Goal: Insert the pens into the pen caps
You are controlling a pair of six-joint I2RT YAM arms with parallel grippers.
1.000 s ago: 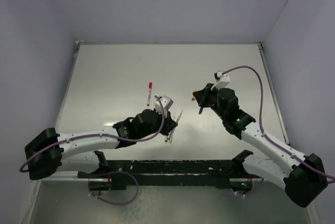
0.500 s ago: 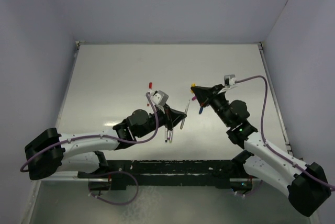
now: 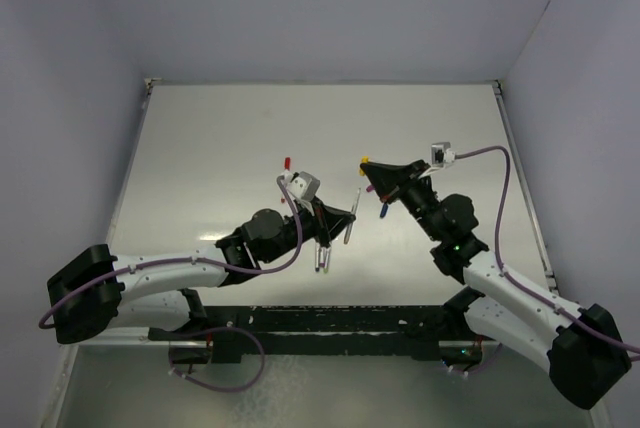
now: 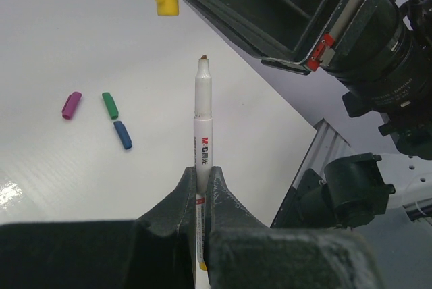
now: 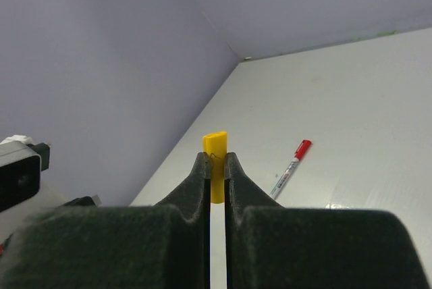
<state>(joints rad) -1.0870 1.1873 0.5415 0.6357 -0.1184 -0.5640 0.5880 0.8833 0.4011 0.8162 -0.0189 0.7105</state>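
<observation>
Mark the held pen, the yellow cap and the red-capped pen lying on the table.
held pen (image 4: 203,110), left wrist view, barrel above the print.
yellow cap (image 5: 215,146), right wrist view, its exposed top end.
red-capped pen (image 5: 289,169), right wrist view, mid barrel.

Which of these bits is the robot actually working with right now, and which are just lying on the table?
In use: pen, clamped in the left pincer; yellow cap, clamped in the right pincer.

Lying on the table: purple cap, green cap and blue cap, all part of the job but untouched; a red-capped pen, seemingly finished.
</observation>
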